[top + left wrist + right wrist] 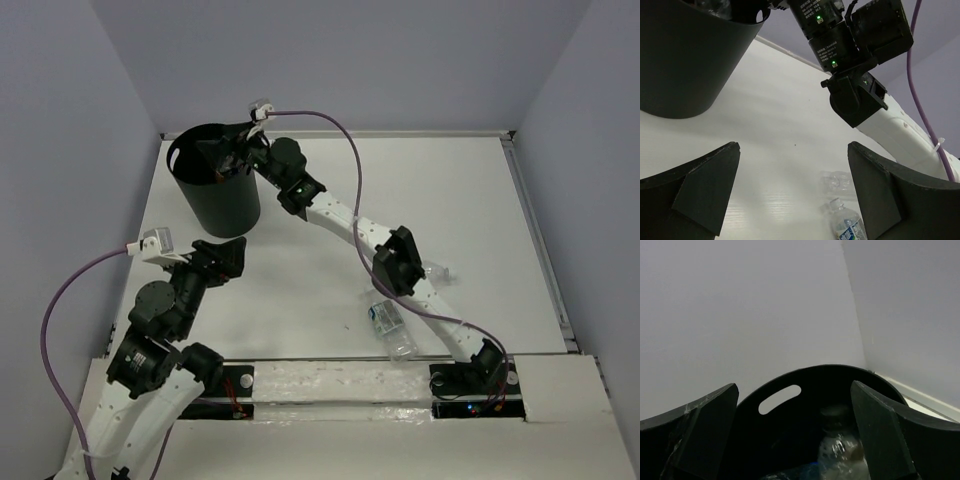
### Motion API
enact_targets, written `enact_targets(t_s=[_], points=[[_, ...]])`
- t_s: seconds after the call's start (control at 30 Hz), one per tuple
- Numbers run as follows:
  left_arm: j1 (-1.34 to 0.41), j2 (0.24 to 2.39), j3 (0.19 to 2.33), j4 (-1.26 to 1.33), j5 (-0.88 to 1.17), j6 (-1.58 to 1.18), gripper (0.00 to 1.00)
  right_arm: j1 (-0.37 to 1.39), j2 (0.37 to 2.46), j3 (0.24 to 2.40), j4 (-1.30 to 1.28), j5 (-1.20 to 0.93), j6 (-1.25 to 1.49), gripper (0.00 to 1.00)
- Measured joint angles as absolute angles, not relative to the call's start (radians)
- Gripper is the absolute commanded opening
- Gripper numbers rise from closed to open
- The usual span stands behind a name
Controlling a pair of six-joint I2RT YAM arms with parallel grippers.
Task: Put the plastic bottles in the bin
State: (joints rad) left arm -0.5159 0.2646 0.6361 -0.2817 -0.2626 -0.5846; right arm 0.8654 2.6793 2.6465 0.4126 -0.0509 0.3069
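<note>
The black bin (pixel 215 185) stands at the back left of the table. My right gripper (pixel 232 160) hovers over its rim, open and empty. In the right wrist view the gripper (pixel 795 440) looks down into the bin (pixel 790 385), where a clear bottle with a dark cap (pixel 840 445) lies. My left gripper (pixel 225 258) is open and empty, high over the table just in front of the bin. A clear bottle with a blue-white label (pixel 385 320) lies near the front. A crumpled clear bottle (pixel 441 272) lies beside the right arm. Both show in the left wrist view, labelled (pixel 850 225) and crumpled (pixel 839 182).
The right arm (pixel 350 225) stretches diagonally across the table from its base at the front right to the bin. It fills the upper right of the left wrist view (pixel 855 55). Purple cables trail from both wrists. Walls close the table at the back and sides.
</note>
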Motion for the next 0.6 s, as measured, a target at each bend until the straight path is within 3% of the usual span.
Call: enact_targets(t_s=[0.2,0.33,0.5,0.6], points=[[-0.516,0.299,0.636,-0.249,-0.235,-0.566,0.99,0.865,2.617,2.598,0.410,-0.062,0.287,1.00],[-0.516,0.412,0.652,-0.173,-0.156,-0.542,0.99,0.857,2.417,2.372,0.390,-0.082,0.276,1.00],[-0.531,0.631,0.664,-0.017,-0.004,-0.523,0.99,0.807,1.937,1.850,0.379,-0.065,0.260,0.98],[-0.638,0.807,0.669,0.081,0.023,-0.515,0.99,0.703,1.566,1.481,0.356,0.007,0.261,0.97]])
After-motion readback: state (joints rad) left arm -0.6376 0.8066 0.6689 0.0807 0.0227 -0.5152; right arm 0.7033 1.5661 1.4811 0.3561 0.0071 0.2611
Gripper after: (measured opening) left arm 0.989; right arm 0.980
